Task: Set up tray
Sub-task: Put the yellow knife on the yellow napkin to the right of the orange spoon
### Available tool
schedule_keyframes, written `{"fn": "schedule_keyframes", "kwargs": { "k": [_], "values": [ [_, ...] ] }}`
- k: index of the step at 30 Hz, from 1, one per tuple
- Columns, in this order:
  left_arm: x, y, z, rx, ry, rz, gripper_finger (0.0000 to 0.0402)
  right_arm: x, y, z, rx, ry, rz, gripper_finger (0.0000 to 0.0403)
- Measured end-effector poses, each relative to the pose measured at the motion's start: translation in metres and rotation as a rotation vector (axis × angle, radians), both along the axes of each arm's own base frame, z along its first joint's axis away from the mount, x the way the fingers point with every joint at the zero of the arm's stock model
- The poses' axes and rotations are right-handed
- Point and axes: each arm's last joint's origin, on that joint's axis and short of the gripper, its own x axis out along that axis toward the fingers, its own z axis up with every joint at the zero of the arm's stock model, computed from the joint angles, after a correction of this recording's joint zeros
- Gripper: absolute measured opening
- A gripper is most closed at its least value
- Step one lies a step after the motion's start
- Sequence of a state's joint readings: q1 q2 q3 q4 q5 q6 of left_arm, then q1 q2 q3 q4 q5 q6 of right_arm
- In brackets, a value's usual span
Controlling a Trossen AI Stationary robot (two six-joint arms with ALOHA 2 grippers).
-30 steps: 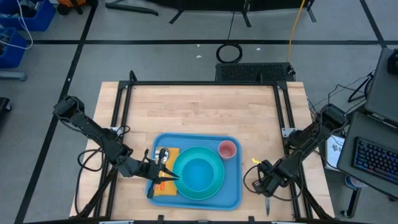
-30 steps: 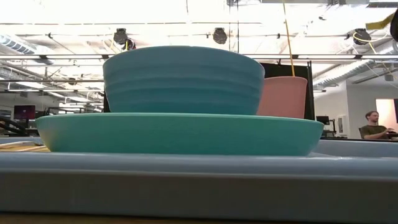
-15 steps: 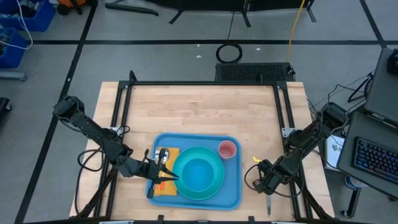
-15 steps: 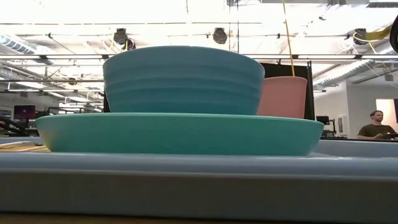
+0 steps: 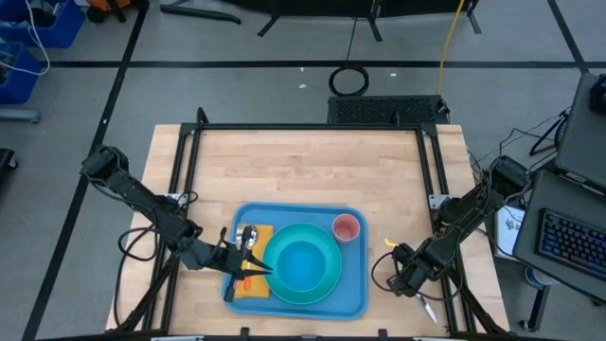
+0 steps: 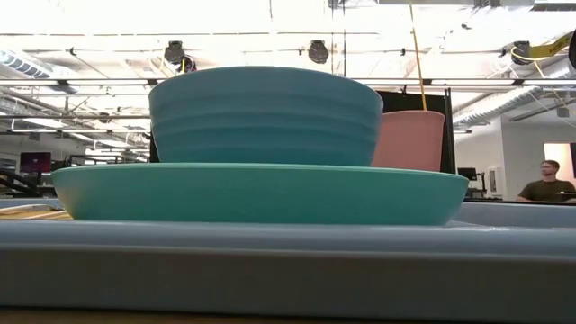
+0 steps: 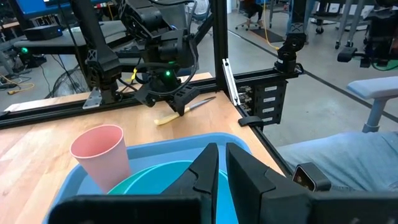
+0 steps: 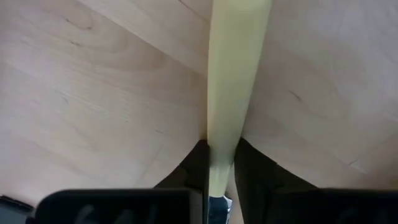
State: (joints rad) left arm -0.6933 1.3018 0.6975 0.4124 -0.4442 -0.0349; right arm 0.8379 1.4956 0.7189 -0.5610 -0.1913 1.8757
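Wooden desk (image 5: 312,161) carries the tray (image 5: 355,296) near its front edge, already loaded with plate (image 5: 327,284), bowl (image 5: 301,265), pink cup (image 5: 347,227), napkin (image 5: 258,287) and spoon (image 5: 248,235). Right gripper (image 5: 414,286) pinches the yellow-handled knife (image 8: 236,74) beside the tray, apparently the last item; left gripper (image 5: 248,268) rests closed over the napkin.
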Motion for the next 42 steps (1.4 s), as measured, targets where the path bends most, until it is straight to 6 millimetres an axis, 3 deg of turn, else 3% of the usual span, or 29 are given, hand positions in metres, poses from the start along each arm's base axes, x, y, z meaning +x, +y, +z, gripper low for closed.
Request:
{"fn": "schedule_keyframes", "kwargs": {
  "k": [9,23,36,42],
  "values": [
    [0.000,0.000,0.000,-0.003,0.003,0.001,0.0037,0.000,-0.001,0.010,-0.024,-0.024,0.037,0.0038],
    [0.000,0.000,-0.001,-0.012,0.009,0.003,0.0037,0.011,0.001,0.043,-0.130,-0.057,0.152,0.0038],
    [0.000,0.000,-0.001,-0.015,0.010,0.004,0.0037,0.036,0.004,0.099,-0.326,-0.286,0.344,0.0038],
    [0.000,0.000,-0.002,-0.043,0.028,0.011,0.0037,0.048,0.002,0.115,-0.443,-0.404,0.475,0.0038]
  ]
}}
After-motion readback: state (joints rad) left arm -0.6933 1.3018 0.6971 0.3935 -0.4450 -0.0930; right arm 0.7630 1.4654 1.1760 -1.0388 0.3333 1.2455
